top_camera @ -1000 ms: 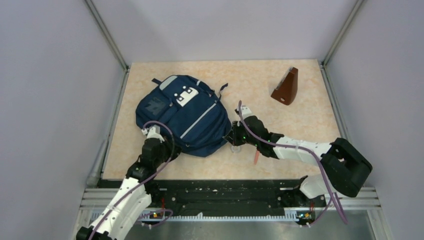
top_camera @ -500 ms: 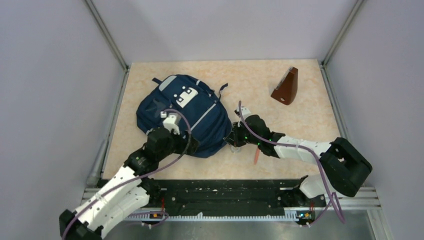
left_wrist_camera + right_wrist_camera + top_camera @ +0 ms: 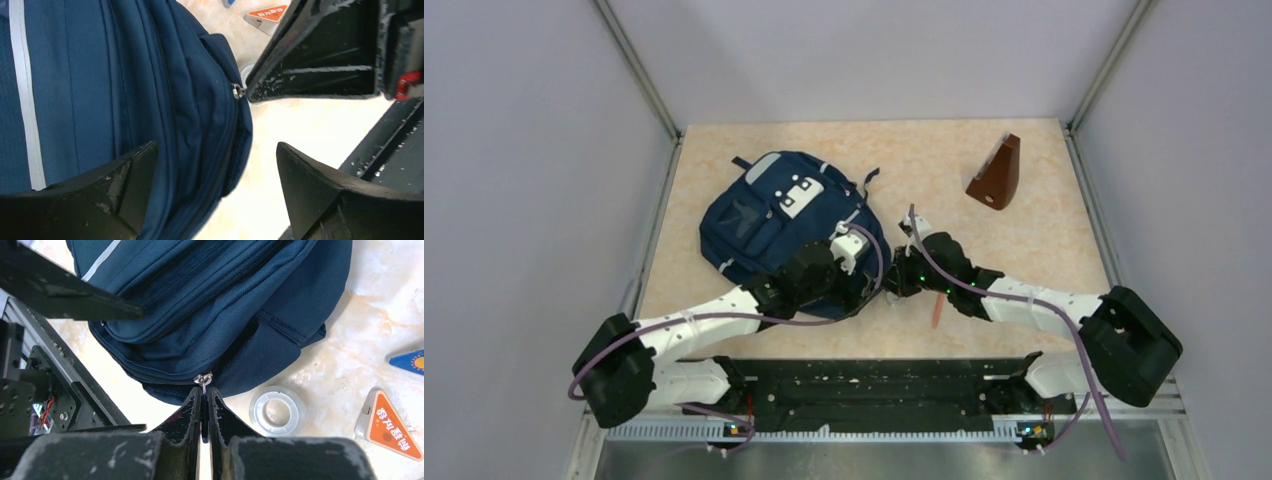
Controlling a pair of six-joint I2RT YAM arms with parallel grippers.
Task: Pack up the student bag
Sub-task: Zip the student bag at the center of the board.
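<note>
The student bag [image 3: 769, 215], navy blue with light grey patches and a grey stripe, lies flat on the table's left half. My right gripper [image 3: 892, 282] is at the bag's near right corner, shut on the zipper pull [image 3: 203, 379], whose dark tab sits pinched between the fingers. In the left wrist view the same pull [image 3: 237, 91] shows against the right gripper's black finger. My left gripper [image 3: 864, 290] hovers over that same corner, wide open, its jaws straddling the bag's edge [image 3: 200, 130] and holding nothing.
A brown wedge-shaped object [image 3: 996, 175] stands at the back right. Beside the bag's corner lie a white plastic ring [image 3: 277, 411], an orange triangular tag [image 3: 387, 426] and a blue tag [image 3: 412, 361]. The black rail [image 3: 864, 385] runs along the near edge.
My left gripper opened and swung right, from the bag's near left side to its near right corner. The bag shifted slightly. The right gripper stayed shut on the zipper pull.
</note>
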